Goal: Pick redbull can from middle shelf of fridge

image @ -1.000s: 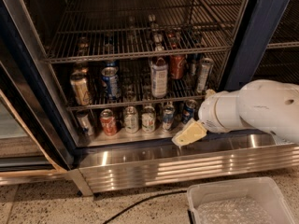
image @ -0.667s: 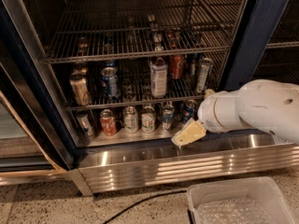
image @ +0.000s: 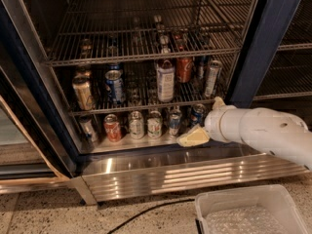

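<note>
The arm has moved lower since a second ago. The cream-coloured claw (image: 194, 137) on its white arm (image: 263, 130) still hangs just in front of the bottom row of cans (image: 136, 125), above the ribbed stainless-steel base (image: 185, 173). The claw is wide open.

Up and left of the claw, the middle shelf (image: 97, 109), a silvery wire-grid surface, has open gaps between a tan can (image: 83, 92), a wider blue soda can (image: 115, 86) and a tall white-labelled bottle (image: 165, 79). Above and slightly right of the claw, the tall, slim silvery redbull can (image: 212, 78) stands upright near that shelf's right end, with open room in front of it. A red can (image: 184, 69) and a slim dark-blue can (image: 201, 67) stand just left of it, further back. Up and right of the claw, the dark blue frame of the fridge (image: 258, 43) bounds the opening.

The arm covers the fridge's lower right corner and is cut off at the right edge. The cans behind the top wire rack (image: 141, 55) are dim and hard to make out.

Below the claw, a black cable (image: 146, 212) lies on the speckled floor (image: 39, 213). Right of the cable sits a clear plastic bin (image: 234, 199), cut off at the bottom.
</note>
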Controlling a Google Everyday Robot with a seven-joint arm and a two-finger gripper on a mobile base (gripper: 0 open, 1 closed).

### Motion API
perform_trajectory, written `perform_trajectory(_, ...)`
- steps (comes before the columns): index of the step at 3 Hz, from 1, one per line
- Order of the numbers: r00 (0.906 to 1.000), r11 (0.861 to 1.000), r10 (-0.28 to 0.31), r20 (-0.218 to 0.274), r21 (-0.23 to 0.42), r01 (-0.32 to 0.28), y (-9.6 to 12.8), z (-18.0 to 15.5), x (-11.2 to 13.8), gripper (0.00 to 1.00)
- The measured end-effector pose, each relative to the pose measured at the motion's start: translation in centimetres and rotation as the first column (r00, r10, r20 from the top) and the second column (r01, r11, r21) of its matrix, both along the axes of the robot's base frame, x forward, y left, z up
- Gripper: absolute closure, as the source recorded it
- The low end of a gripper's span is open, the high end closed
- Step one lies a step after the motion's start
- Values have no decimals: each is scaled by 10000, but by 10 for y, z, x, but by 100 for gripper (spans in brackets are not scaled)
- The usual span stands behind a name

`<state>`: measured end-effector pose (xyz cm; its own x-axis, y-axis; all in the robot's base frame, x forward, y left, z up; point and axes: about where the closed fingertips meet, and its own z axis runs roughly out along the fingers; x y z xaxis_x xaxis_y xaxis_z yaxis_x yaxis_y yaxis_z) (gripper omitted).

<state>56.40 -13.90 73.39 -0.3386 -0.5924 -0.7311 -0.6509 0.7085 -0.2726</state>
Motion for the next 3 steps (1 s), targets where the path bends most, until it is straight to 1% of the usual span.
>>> perform_trajectory(1,9927,9951,-699,988,770,624,-14,-5,30,0)
perform_trajectory(2,9759,9896,-998,1938,1213,772,-16,-7,53,0)
perform_trajectory(3,9655,9798,-1475,2144,1653,1130,-29,-22,72,0)
